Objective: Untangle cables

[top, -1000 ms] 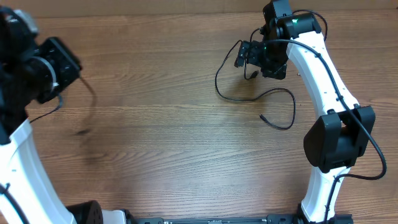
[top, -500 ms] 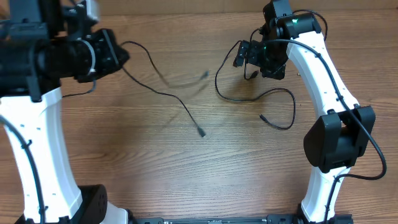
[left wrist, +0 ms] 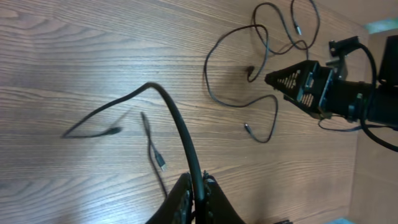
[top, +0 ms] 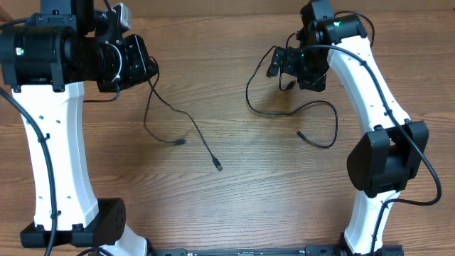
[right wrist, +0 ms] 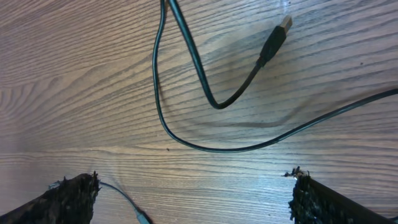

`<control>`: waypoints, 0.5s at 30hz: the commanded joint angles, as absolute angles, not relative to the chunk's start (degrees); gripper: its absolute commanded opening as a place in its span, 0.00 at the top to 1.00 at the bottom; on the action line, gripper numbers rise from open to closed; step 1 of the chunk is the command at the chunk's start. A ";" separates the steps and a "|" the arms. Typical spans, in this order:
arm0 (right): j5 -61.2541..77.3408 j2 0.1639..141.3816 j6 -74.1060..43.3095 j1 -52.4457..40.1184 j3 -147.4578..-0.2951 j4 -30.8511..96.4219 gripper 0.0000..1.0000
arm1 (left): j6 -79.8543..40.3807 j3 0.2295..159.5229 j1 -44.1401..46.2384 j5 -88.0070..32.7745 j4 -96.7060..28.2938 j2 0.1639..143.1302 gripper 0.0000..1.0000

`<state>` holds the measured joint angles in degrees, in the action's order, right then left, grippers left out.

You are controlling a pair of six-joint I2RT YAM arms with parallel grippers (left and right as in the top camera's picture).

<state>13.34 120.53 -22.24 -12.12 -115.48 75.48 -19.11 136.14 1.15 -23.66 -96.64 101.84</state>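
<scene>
Your left hand (top: pixel 141 65) sits in the upper left of the overhead frame, pinched shut on the hanging cable (left wrist: pixel 181 127). In the left wrist view the cord runs straight out from between its fingertips. From that grip the cable falls away toward the lower right of the overhead frame. Its two plug ends hang above the table (top: pixel 234 206), one near the middle left and the other farther out toward the centre. Its long axis therefore runs diagonally, down and to the right of the hand.

Your right hand (top: pixel 286 67) is in the upper right with its fingers spread wide and nothing between them. The looped cable (right wrist: pixel 198 65) lies on the wood directly beneath it, with the USB plug (right wrist: pixel 281 26) at the upper right of the right wrist view. The rest of that loop sweeps toward the lower right of the overhead frame.

The two cables lie well apart, with bare wood between them, so they look already separated. Any further pull on the hanging cable is best taken toward the left edge, along its own line. The looped cable belongs to your right hand, which is by far the nearer.
</scene>
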 commanded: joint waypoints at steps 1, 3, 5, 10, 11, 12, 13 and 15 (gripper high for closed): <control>13.78 119.61 -22.31 -13.06 -115.48 75.02 0.00 | -17.96 136.51 1.21 -21.80 -96.79 102.10 0.87; 13.78 119.61 -22.31 -13.21 -115.48 74.81 0.00 | -17.96 136.51 1.21 -21.65 -96.79 102.10 0.86; 13.80 119.61 -22.31 -13.45 -115.48 74.63 0.00 | -17.96 136.51 1.21 -21.47 -96.79 102.13 0.85; 13.80 119.61 -22.33 -13.87 -115.48 74.11 0.00 | -17.98 136.51 1.21 -17.89 -96.79 102.13 0.60; 13.80 119.61 -22.33 -13.87 -115.46 74.02 0.00 | -17.96 136.51 1.21 -17.23 -96.79 102.13 0.59; 13.80 119.61 -22.33 -13.87 -115.46 74.00 0.00 | -17.98 136.51 1.21 -16.67 -96.79 102.13 0.54; 13.80 119.61 -22.33 -13.87 -115.46 74.00 0.00 | -17.98 136.51 1.21 -15.84 -96.79 102.13 0.42; 13.80 119.61 -22.31 -13.87 -115.46 74.00 0.00 | -18.00 136.51 1.21 -14.02 -96.79 102.13 0.16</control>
